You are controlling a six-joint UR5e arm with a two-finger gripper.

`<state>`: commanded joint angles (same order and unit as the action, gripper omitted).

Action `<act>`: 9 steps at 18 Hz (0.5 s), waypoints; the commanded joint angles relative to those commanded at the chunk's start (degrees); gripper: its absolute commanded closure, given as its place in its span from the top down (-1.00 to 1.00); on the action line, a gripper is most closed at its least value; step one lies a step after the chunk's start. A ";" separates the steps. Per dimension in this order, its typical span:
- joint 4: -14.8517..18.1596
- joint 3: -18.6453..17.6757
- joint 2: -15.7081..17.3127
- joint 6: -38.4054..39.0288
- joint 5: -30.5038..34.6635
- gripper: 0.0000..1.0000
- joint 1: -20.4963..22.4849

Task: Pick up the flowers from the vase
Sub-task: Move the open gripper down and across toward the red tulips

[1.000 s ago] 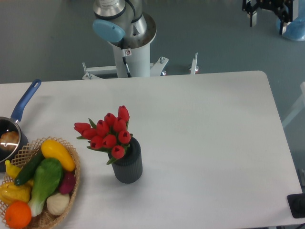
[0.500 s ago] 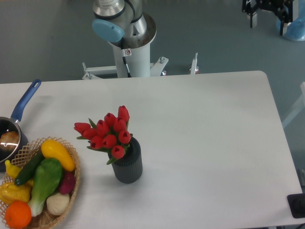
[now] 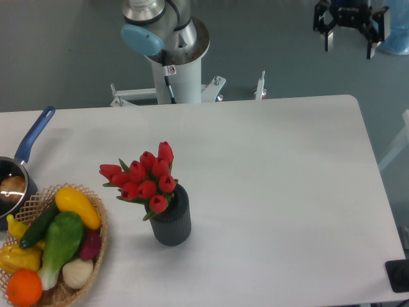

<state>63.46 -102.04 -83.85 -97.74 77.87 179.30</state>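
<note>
Right now the gripper (image 3: pixel 348 33) is hanging high in the far right corner, off past the back edge of the worktop (image 3: pixel 275 166). Its two jaws are pointing down with a wide gap between them, and nothing is sitting in that gap. It is well apart from the flowers (image 3: pixel 145 178).

The flowers are standing in the vase (image 3: pixel 172 219), toward the front left of the worktop. The red tulip buds are leaning out to the left of the vase mouth, and they are spreading wider than the vase. Green leaves are poking out under them. I cannot see the stems, because the buds and the vase are hiding them.

I think the reaching step is only starting. To do it well, the gripper should be travelling over to a spot above the bunch, keeping its jaws wide. Then it should be going down gently, low on the bunch near the vase mouth, where the bunch is thinner. Squeezing the soft buds at the top looks like a poor hold. The pull should be going straight up, so the vase is not tipping or riding up with the stems.

A wicker basket (image 3: pixel 96 246) of pretend fruit and vegetables is sitting just left of the vase, and a blue-handled saucepan (image 3: pixel 22 163) is behind it. The arm should be staying away from both.
</note>
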 joint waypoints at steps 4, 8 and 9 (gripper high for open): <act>0.26 -0.09 0.09 2.19 -0.52 1.00 -0.70; -0.79 -0.79 -0.26 6.84 -8.50 1.00 -2.55; -0.96 -0.97 -0.09 7.55 -9.92 1.00 -2.64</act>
<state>62.49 -103.01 -83.94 -90.18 67.95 176.66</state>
